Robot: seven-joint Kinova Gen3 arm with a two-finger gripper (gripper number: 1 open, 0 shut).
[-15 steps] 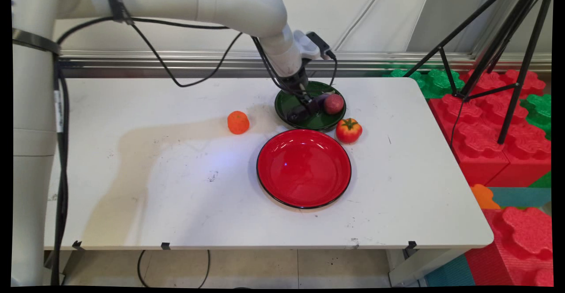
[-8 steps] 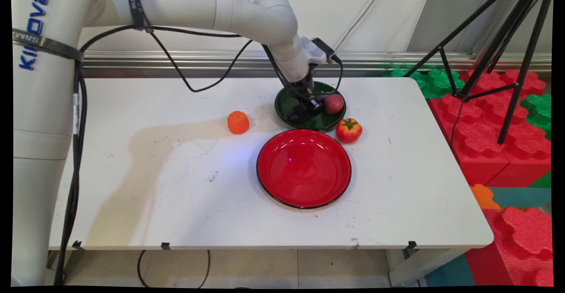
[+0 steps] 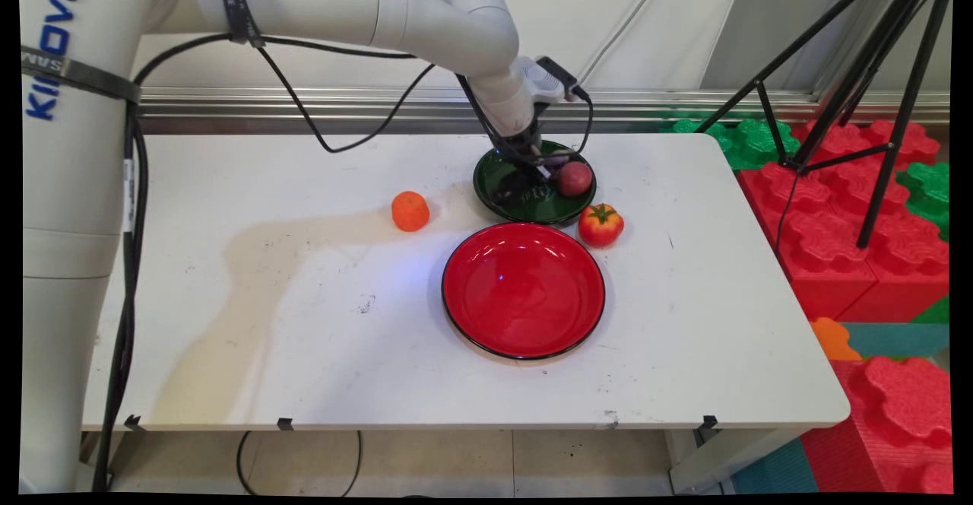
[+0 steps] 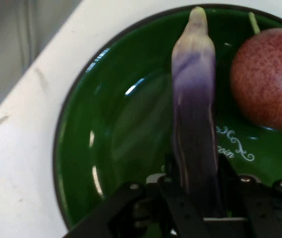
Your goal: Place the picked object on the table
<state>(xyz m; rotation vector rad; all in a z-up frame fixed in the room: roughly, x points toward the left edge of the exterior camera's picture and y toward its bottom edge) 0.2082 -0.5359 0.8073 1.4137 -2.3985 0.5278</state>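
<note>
Gripping slender purple-and-white eggplant [image 4: 194, 109]

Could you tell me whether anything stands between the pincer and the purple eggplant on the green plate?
Nothing does: the pincer is already shut on the eggplant over the green plate. The reddish fruit sits beside it, on the same plate.

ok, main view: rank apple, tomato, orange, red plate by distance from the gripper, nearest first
1. Apple, in the green plate, just right of the gripper.
2. Tomato, on the table, nearer the camera and right.
3. Orange, at left.
4. Red plate, by its centre.
</note>
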